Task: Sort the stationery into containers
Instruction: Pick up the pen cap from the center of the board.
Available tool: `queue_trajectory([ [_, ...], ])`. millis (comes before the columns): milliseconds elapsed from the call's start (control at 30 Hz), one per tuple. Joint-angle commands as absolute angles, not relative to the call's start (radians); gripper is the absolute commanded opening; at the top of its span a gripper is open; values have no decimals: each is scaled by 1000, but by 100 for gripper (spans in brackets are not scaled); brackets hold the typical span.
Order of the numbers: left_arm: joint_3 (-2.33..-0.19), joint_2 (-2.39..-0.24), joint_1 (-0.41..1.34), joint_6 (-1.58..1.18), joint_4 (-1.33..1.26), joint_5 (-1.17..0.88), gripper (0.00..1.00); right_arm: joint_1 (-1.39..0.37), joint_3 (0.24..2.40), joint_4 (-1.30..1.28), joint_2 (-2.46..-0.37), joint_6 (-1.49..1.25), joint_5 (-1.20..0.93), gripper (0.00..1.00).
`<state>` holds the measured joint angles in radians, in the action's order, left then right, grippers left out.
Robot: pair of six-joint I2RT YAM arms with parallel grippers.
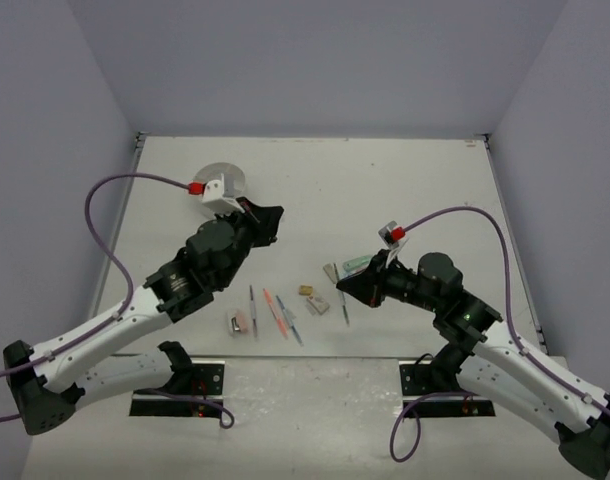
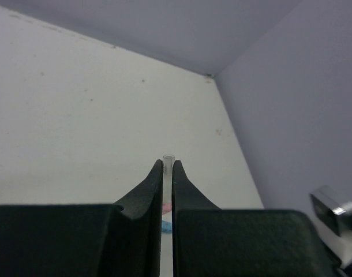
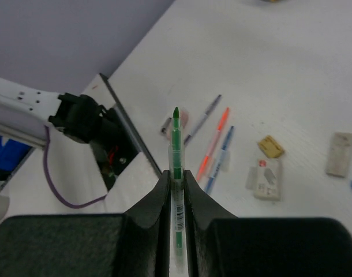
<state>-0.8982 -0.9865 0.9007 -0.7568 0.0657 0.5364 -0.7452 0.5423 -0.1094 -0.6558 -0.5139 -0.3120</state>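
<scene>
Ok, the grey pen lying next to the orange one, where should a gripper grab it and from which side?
Take the grey pen by the far half of its barrel, probably from straight above, jaws closing across it. It lies flat and thin, so no side gives purchase. A pink eraser crowds its near half on the left, and the orange pen lies slightly apart on the right.

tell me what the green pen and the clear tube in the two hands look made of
The green pen in the right hand: probably plastic, a glossy see-through barrel with a printed barcode and a solid green tip. The clear tube in the left hand: likely transparent plastic, since the table shows through it; its open end is round.
</scene>
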Motion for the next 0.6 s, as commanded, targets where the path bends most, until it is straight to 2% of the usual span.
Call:
queue_trajectory([
  [0,-771,-816,900,-716,-230,388,0,-753,518,335,-716,-657,-608,0],
  [233,-597,-665,900,-727,-472,243,0,-820,604,445,-885,-684,-678,0],
  [567,-550,-646,900,-767,-524,159,0,-859,670,476,-955,-663,-610,0],
])
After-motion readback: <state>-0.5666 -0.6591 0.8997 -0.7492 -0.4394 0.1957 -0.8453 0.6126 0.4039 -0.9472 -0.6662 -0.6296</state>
